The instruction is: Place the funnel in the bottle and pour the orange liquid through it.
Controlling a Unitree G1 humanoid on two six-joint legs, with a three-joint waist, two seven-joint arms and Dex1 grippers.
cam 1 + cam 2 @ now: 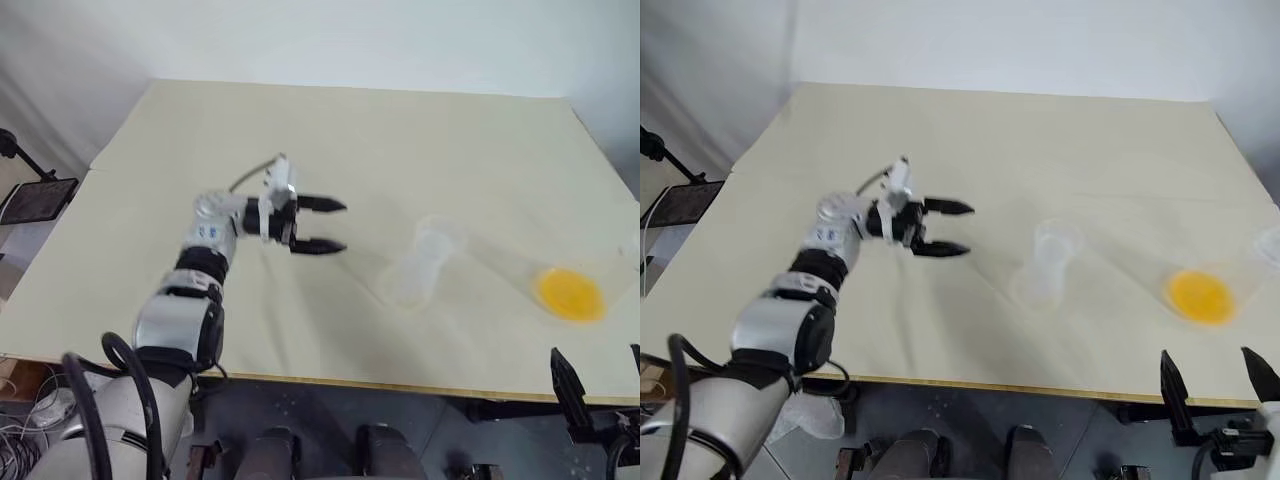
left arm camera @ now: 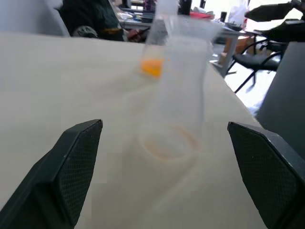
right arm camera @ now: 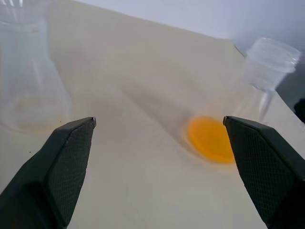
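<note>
Left gripper point(image 1: 320, 225) is hanging wide open, fingers aiming at three o'clock toward the upright clear bottle point(image 1: 418, 265) mid-table, nearer than the equally open right gripper point(image 1: 1212, 386).

No legible text or labels anywhere.

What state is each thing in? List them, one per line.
Bottle: upright on the table, empty, funnel in it.
Orange liquid: unpoured, pooled in its clear flask.
Left pincer: open, empty, facing the bottle.
Right pincer: open, empty.
</note>
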